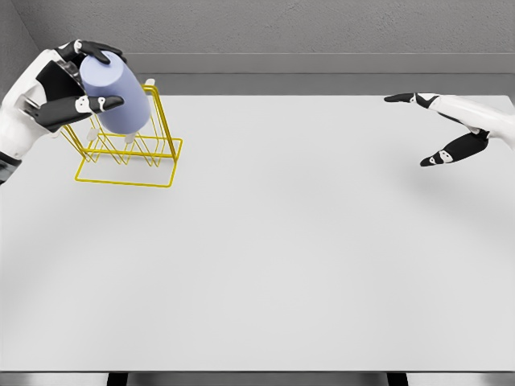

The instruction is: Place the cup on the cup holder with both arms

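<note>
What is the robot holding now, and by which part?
The left hand grips the cup around its closed upper end; the right hand holds nothing.

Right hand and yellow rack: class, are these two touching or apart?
Apart. The head view shows the right hand open at the table's far right, a wide stretch of bare table separating it from the rack.

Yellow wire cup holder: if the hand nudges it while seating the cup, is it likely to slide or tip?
Probably slides: the yellow wire cup holder is thin open wire, so likely light, on a smooth table. Tipping seems less likely, since its rectangular base looks broad. The left hand holds the cup tilted over it, so a sideways push is plausible.
</note>
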You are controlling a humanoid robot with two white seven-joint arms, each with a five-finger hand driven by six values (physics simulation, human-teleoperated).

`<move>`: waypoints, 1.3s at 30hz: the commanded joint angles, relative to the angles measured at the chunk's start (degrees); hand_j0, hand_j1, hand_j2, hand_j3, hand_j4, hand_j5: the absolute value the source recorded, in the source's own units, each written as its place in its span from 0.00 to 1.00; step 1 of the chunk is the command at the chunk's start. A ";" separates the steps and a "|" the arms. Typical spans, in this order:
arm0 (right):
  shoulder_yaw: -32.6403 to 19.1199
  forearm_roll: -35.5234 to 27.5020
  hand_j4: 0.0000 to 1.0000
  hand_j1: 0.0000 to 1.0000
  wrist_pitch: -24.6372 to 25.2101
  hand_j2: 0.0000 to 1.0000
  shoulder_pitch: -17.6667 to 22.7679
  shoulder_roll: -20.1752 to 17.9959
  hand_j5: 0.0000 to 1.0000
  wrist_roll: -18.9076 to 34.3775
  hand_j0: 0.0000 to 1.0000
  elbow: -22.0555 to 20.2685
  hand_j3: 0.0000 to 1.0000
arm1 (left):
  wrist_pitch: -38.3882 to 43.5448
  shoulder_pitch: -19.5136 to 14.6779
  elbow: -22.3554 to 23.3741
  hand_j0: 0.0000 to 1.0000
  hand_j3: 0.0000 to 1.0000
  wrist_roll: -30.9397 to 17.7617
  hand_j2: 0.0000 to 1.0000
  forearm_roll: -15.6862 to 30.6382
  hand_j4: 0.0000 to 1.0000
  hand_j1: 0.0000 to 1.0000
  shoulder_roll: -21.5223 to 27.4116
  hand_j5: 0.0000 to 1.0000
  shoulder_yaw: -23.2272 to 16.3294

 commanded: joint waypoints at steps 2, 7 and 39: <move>0.02 -0.44 1.00 1.00 0.13 1.00 0.00 -0.05 1.00 -0.02 1.00 -0.06 1.00 | 0.64 0.00 0.64 0.38 0.38 0.05 0.38 0.16 0.38 0.38 0.05 0.38 -0.05; 0.72 -0.44 1.00 1.00 0.13 1.00 0.00 -0.14 1.00 -0.02 1.00 -0.06 1.00 | 0.73 0.35 0.55 0.38 0.38 -0.12 0.38 0.16 0.38 0.38 0.05 0.38 -0.05; 0.72 -0.44 1.00 1.00 0.13 1.00 0.00 -0.23 1.00 -0.02 1.00 -0.14 1.00 | 0.81 2.64 0.64 0.38 0.38 -0.12 0.38 -0.81 0.38 0.38 -0.56 0.38 -0.14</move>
